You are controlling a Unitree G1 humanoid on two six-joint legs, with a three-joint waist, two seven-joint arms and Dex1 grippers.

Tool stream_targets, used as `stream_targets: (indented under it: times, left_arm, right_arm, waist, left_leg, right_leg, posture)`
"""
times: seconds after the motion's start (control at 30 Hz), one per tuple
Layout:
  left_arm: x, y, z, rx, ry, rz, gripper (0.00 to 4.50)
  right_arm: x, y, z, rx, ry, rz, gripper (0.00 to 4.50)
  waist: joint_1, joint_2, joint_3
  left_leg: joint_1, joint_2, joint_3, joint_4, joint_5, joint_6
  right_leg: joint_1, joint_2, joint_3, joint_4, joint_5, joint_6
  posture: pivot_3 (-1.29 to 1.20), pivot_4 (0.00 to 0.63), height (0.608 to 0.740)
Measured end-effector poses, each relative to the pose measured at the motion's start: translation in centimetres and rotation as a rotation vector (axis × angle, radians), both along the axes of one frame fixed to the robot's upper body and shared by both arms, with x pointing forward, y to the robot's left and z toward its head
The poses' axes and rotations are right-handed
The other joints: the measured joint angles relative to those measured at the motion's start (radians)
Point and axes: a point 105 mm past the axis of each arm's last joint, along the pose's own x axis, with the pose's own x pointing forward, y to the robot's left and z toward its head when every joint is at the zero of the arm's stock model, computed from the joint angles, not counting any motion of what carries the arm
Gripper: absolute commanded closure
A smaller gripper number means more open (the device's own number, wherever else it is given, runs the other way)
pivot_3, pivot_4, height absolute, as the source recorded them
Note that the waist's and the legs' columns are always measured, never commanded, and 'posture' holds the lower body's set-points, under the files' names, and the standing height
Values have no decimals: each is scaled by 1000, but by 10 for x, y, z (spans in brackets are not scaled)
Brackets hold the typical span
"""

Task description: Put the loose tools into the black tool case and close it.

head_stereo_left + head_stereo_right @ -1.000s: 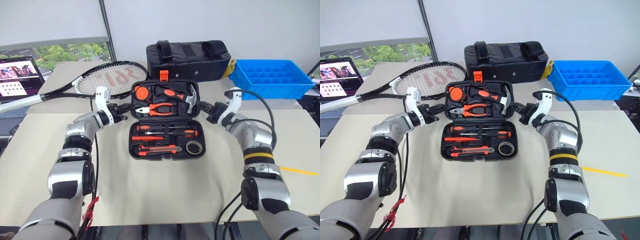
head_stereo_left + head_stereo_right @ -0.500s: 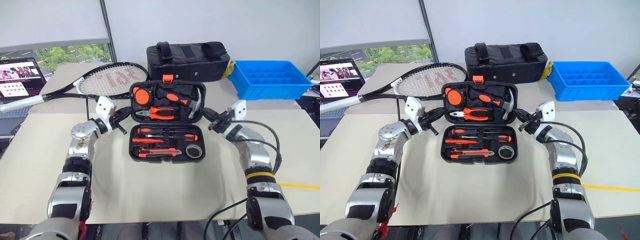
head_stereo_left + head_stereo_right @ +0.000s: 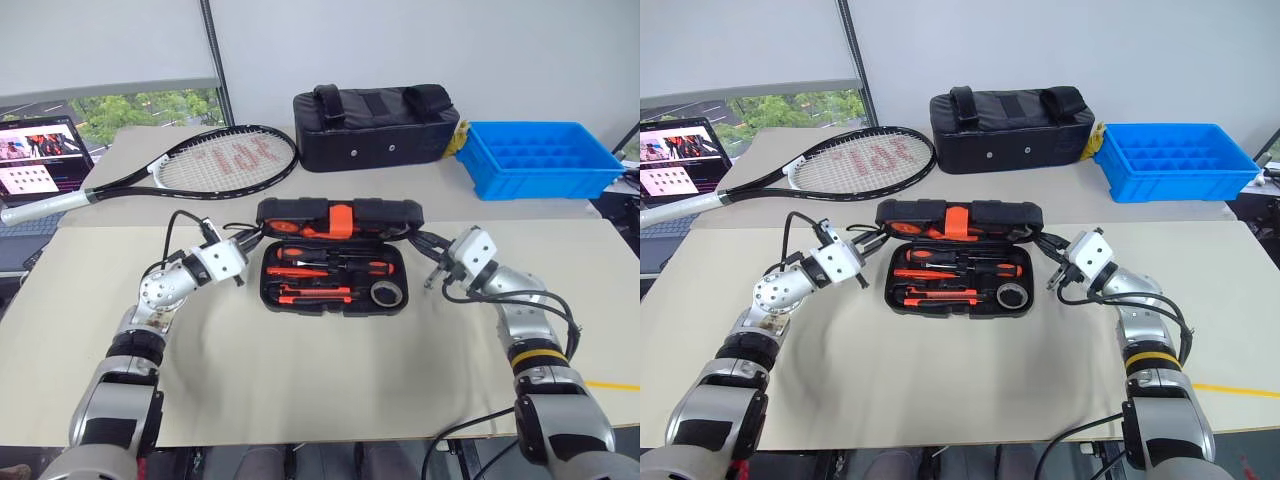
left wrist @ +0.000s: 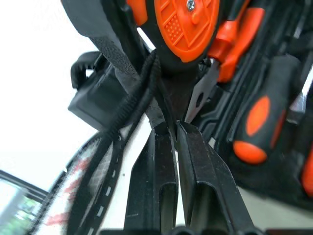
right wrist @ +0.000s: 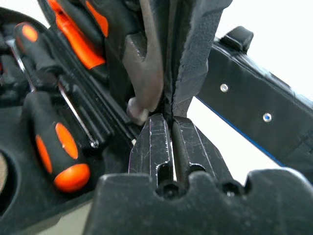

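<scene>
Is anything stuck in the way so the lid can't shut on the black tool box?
Nothing visible blocks it. Some tools lie down in the base of the black tool case, and the lid hangs half-closed above them, pinched at its ends by the left gripper and right gripper.

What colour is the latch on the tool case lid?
Orange; the latch shows best in the left eye view.

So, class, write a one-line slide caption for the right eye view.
Both grippers, left and right, pinch the lid edges of the half-closed black tool case.
</scene>
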Motion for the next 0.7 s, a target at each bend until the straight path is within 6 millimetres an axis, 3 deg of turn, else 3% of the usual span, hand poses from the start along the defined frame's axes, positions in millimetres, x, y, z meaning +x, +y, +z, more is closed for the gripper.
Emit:
stream_targets:
  times: [0.03, 0.17, 0.3, 0.43, 0.53, 0.6, 0.7]
  left_arm:
    - [-7, 1, -3, 58, -20, -28, 3618]
    - [-29, 19, -16, 190, -35, -78, 2222]
    - [-47, 43, -16, 248, -59, -92, 2222]
    - [-50, 63, -20, 272, -26, -42, 2222]
    - [-43, 71, -19, 238, -1, 24, 2222]
    - [-28, 74, -15, 152, 47, 99, 2222]
    - [15, 72, -11, -238, 338, 235, 2222]
  right_arm:
    - [-6, -3, -2, -40, -12, 17, 2856]
    - [-32, -18, -19, -215, -21, 71, 1471]
    - [-52, -45, -37, -342, 76, 70, 1471]
    - [-68, -65, -43, -404, 180, 79, 1471]
    - [-83, -61, -49, -342, 314, 113, 1471]
    - [-100, -47, -54, -280, 448, 176, 1471]
    - [-129, -7, -58, -204, 638, 305, 1471]
  waist:
    - [0, 0, 0]
    - [-2, 0, 0]
    - [-1, 0, 0]
    - [0, -1, 1]
    - [1, -2, 1]
    - [7, -2, 1]
    - [17, -2, 1]
  left_leg:
    - [0, 0, 0, -1, 0, 0]
    - [4, 1, 3, -2, -1, 2]
    - [17, 1, 4, -3, -8, 13]
    - [24, 1, 8, -4, -9, 15]
    - [28, 1, 10, -4, -9, 15]
    - [28, 1, 9, -2, -9, 15]
    - [22, 2, 8, 7, -9, 15]
  right_leg:
    - [0, 0, 0, -1, 0, 0]
    - [1, -2, 0, -1, 0, 0]
    - [15, -4, -1, -7, 0, 0]
    - [19, -12, -3, -7, 0, 0]
    - [23, -14, -4, -5, 0, 0]
    - [22, -14, -5, -2, 0, 0]
    - [19, -11, -9, 1, 0, 1]
  posture:
    - [0, 150, 729]
    - [0, 150, 729]
    - [0, 150, 729]
    - [0, 150, 729]
    - [0, 150, 729]
    - [0, 150, 729]
    - [0, 150, 729]
